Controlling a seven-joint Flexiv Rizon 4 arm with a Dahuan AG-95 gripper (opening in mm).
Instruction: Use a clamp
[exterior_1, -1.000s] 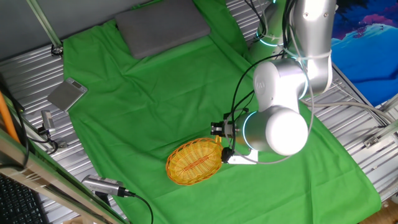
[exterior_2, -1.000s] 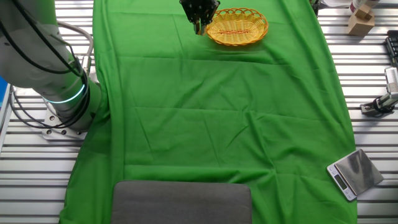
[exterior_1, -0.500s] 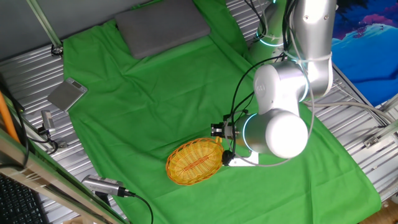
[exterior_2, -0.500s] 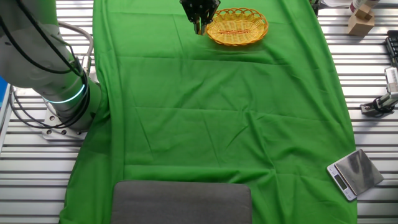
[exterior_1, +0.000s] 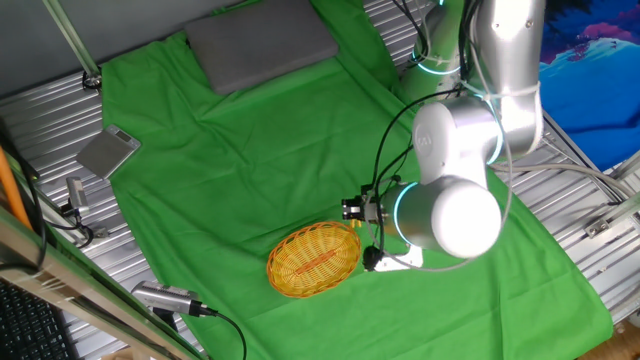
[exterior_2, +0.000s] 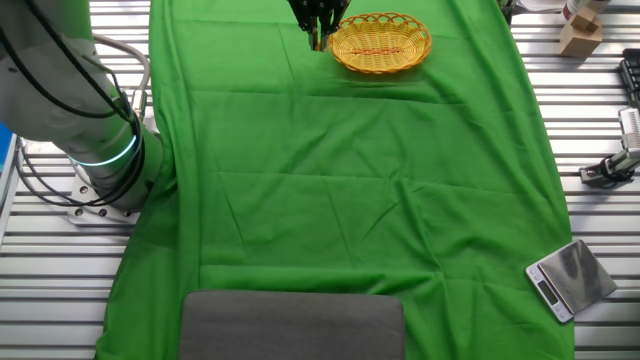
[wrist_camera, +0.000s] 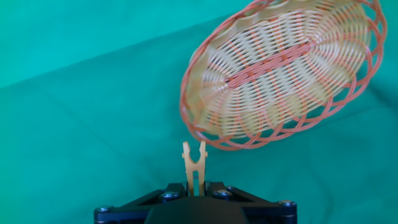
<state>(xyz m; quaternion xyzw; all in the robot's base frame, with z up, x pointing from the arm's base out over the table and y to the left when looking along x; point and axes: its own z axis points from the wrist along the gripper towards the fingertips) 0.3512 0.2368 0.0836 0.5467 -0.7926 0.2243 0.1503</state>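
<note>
In the hand view, my gripper (wrist_camera: 194, 186) is shut on the clamp (wrist_camera: 194, 163), a small yellow-orange clip whose two prongs stick out past the fingers. The prong tips sit just short of the near rim of the oval wicker basket (wrist_camera: 280, 74), above the green cloth. In the other fixed view, the gripper (exterior_2: 318, 32) hangs by the basket's (exterior_2: 381, 42) left rim, with the clamp (exterior_2: 319, 40) a faint yellow sliver in it. In one fixed view, the gripper pokes out left of the arm's big joint; the basket (exterior_1: 314, 260) lies left of it.
A green cloth (exterior_2: 350, 180) covers the table. A grey pad (exterior_2: 292, 325) lies at one end. A small metal scale (exterior_2: 569, 279) sits off the cloth. The arm's base (exterior_2: 95, 150) stands beside the cloth. Metal slats ring the cloth.
The arm has shifted slightly: the gripper with the clamp has risen a little beside the basket. The basket has not moved.
</note>
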